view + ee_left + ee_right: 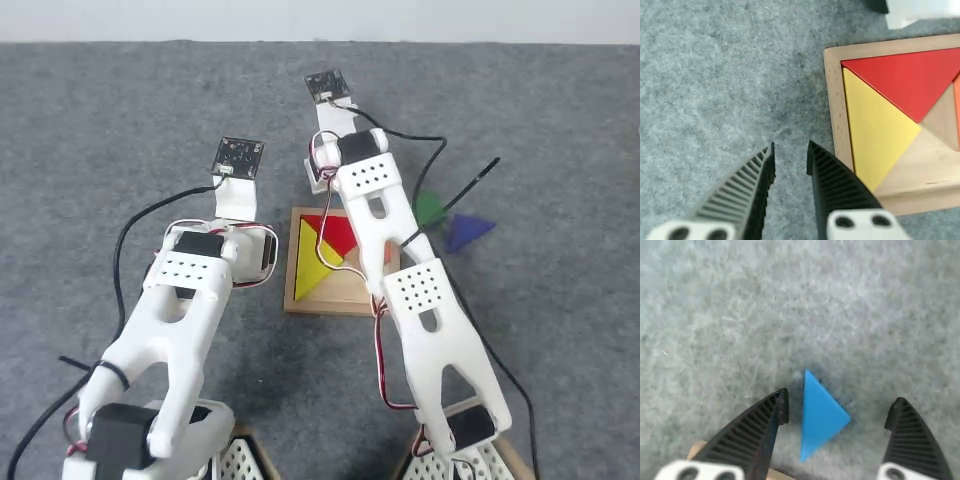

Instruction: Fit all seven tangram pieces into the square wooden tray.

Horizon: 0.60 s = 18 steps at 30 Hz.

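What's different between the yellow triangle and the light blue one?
The yellow triangle lies inside the wooden tray, against the red triangle; the light blue triangle lies on the grey carpet outside it. The light blue triangle sits between the open fingers of the right gripper, untouched; the yellow triangle has no gripper around it. Both lie flat.

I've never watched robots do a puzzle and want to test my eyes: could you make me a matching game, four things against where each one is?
1 yellow triangle
2 light blue triangle
3 green piece
4 wooden tray

A between the right arm's open jaws
B on the carpet near the dark blue triangle
C beside the left arm's jaws
D in the tray, against the red triangle

Pairs: 1-D, 2-A, 3-B, 4-C
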{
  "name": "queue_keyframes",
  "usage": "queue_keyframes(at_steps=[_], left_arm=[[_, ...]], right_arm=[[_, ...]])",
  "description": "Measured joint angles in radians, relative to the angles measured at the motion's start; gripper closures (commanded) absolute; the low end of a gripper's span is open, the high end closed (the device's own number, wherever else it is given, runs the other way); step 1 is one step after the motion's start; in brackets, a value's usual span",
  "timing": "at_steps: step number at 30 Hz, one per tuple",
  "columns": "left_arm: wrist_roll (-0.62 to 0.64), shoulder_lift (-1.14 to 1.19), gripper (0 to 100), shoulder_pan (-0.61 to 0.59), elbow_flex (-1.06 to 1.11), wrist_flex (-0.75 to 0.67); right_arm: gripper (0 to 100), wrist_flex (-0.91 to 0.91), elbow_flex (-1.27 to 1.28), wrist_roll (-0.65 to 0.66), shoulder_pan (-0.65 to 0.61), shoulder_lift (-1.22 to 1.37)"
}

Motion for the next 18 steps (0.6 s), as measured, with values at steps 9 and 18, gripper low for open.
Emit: queue_keyframes(at_steps=[9, 18], left_arm=[[0.000, 0.000, 89, 0.000, 0.000, 0.000], [0.000, 0.000, 89, 0.000, 0.000, 0.000]], right_arm=[[92.5, -0.005, -0.003, 0.002, 0.011, 0.012], [91.4, 0.023, -0.005, 0.002, 0.011, 0.011]])
